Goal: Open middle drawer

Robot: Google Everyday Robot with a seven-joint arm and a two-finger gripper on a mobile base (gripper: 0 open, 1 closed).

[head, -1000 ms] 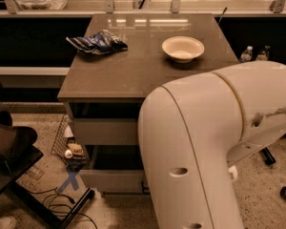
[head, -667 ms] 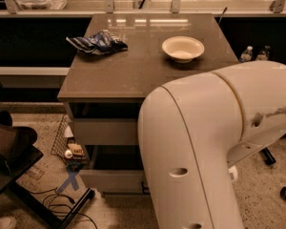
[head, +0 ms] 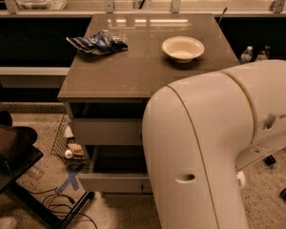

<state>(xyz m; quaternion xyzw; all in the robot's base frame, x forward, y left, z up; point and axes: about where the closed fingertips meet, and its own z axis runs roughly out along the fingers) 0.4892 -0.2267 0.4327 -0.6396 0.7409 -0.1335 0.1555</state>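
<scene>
A grey-brown cabinet (head: 133,75) stands in front of me with drawers under its top. Two pale grey-beige drawer fronts show at its left. The taller upper front (head: 107,131) sits under a dark gap. The second front down, the middle drawer (head: 114,182), sits lower with a dark gap above it. Its black handle is partly hidden behind my arm. My large white arm (head: 219,147) fills the lower right and covers the right half of the drawers. My gripper is out of view.
A white bowl (head: 183,48) and a crumpled blue bag (head: 97,42) lie on the cabinet top. A wire basket (head: 66,142) with small items, a blue tape cross (head: 72,180) and cables lie on the floor at left, beside a dark stand (head: 9,151). Water bottles (head: 247,54) stand at right.
</scene>
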